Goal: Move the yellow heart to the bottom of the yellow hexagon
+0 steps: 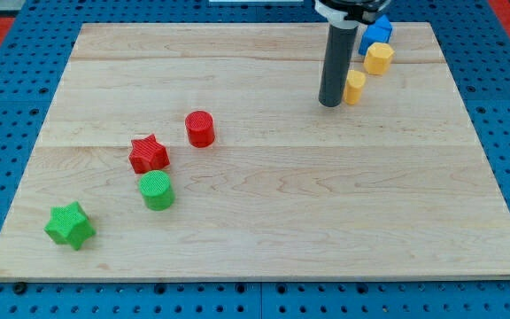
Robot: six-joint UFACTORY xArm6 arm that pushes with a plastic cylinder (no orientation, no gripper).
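The yellow heart (356, 87) lies near the view's top right, partly hidden by my rod. My tip (329, 104) rests on the board against the heart's left side. The yellow hexagon (379, 58) sits just up and to the right of the heart, with a small gap between them. A blue block (377, 33) touches the hexagon's upper edge.
A red cylinder (200, 128), a red star (149, 154), a green cylinder (157, 190) and a green star (70, 225) run diagonally toward the view's bottom left. The wooden board (264, 248) lies on a blue pegboard.
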